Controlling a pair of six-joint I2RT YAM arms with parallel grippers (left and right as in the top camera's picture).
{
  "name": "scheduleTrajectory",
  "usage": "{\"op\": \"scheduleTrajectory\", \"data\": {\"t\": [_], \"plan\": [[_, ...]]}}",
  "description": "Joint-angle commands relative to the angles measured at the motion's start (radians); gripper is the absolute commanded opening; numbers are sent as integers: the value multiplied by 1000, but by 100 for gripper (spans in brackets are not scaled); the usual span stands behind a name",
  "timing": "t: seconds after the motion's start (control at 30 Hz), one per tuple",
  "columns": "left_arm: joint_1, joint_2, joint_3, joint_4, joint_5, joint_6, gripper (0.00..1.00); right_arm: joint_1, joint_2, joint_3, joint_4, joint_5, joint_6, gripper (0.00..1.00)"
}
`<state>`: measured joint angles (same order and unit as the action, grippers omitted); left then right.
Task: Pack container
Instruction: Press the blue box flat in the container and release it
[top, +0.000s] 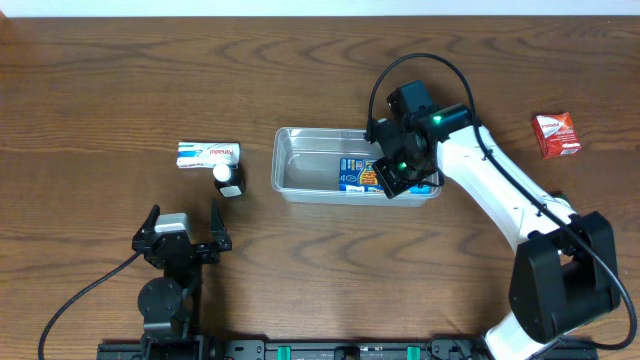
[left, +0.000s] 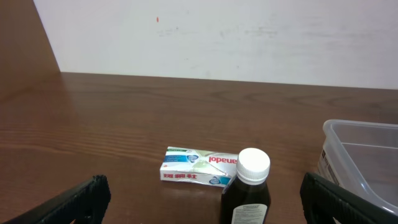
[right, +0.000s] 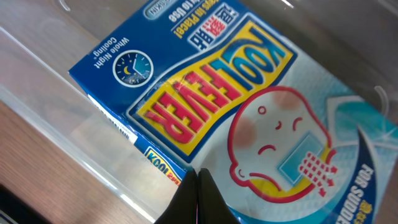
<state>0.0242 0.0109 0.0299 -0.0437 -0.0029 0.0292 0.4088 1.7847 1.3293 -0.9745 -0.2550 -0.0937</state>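
Observation:
The clear container stands mid-table, with a blue Kool Fever box lying flat inside it. My right gripper is down in the container's right part, shut, with its tips over the box. In the right wrist view the shut fingers rest against the box, close to the container wall. My left gripper is open and empty near the front left. A dark bottle with a white cap and a white Panadol box lie ahead of it.
A small red box lies at the far right. In the left wrist view my open left gripper faces the bottle, the Panadol box and the container's corner.

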Motion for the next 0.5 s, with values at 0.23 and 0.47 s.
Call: {"op": "scheduleTrajectory", "data": {"t": [0.23, 0.47], "plan": [[-3, -7, -26, -26, -6, -2, 98, 11, -15, -17, 7, -11, 11, 1], [-3, -7, -26, -26, -6, -2, 98, 11, -16, -11, 60, -11, 11, 1]]}}
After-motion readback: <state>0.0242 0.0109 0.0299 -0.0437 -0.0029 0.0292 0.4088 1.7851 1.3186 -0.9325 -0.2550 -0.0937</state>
